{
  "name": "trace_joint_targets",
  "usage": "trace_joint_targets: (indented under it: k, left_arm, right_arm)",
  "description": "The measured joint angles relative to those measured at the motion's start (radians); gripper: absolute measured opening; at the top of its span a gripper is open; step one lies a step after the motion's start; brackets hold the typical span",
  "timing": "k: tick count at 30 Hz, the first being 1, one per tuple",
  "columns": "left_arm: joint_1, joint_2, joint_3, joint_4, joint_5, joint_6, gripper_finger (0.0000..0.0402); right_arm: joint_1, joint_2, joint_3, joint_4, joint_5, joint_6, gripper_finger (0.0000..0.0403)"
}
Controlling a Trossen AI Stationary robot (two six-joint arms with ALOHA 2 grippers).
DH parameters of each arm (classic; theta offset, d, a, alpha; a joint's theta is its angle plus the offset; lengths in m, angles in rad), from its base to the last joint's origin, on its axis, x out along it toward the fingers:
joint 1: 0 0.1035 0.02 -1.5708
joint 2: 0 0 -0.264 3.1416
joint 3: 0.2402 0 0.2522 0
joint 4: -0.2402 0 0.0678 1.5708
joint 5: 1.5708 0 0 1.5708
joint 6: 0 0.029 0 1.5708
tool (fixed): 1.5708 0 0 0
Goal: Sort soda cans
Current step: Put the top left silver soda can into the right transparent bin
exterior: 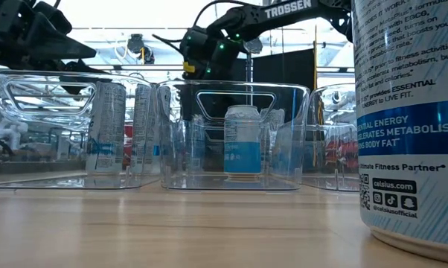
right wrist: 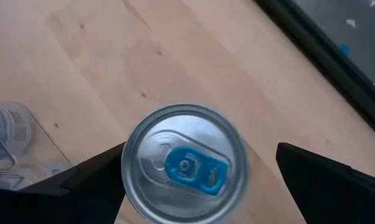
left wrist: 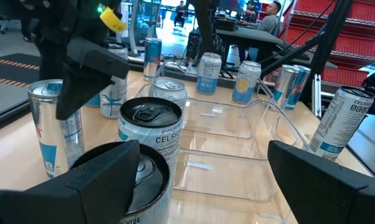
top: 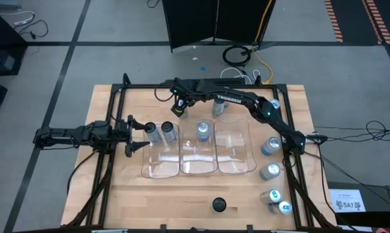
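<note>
My right gripper [top: 179, 109] hangs open over the table's far side, beyond the left tray, pointing steeply down. Below it a silver soda can with a blue tab [right wrist: 184, 165] stands upright on the wood. The fingers stand on either side of its top without touching. My left gripper [top: 140, 136] waits open at the table's left, level, facing the left tray. Two dark-topped cans [top: 151, 131] [top: 169, 133] stand in that tray [top: 159, 169]. One silver-topped can [top: 203, 131] stands in the middle tray.
The third clear tray [top: 237, 165] is on the right. Another can [top: 219, 107] stands beyond the trays, and several more [top: 271, 170] stand along the table's right edge. A small dark object [top: 219, 205] sits near the front edge. Black frame rails border the table.
</note>
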Motion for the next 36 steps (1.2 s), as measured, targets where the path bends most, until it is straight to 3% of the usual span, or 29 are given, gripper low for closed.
trace_joint_targets:
  k: [8,17,26,36]
  left_arm:
    - [0.0,0.0,0.0,0.0,0.0,0.0,0.0363]
    - [0.0,0.0,0.0,0.0,0.0,0.0,0.0363]
    - [0.0,0.0,0.0,0.0,0.0,0.0,0.0363]
    - [0.0,0.0,0.0,0.002,0.0,0.0,0.0363]
  right_arm:
    - [0.007,0.001,0.0,0.01,0.0,0.0,0.036]
    - [0.008,0.0,0.0,0.001,0.001,0.003,0.0224]
    - [0.013,-0.028,0.021,-0.031,0.002,-0.025,0.0223]
    - [0.026,-0.239,0.017,-0.137,0.003,-0.035,0.0225]
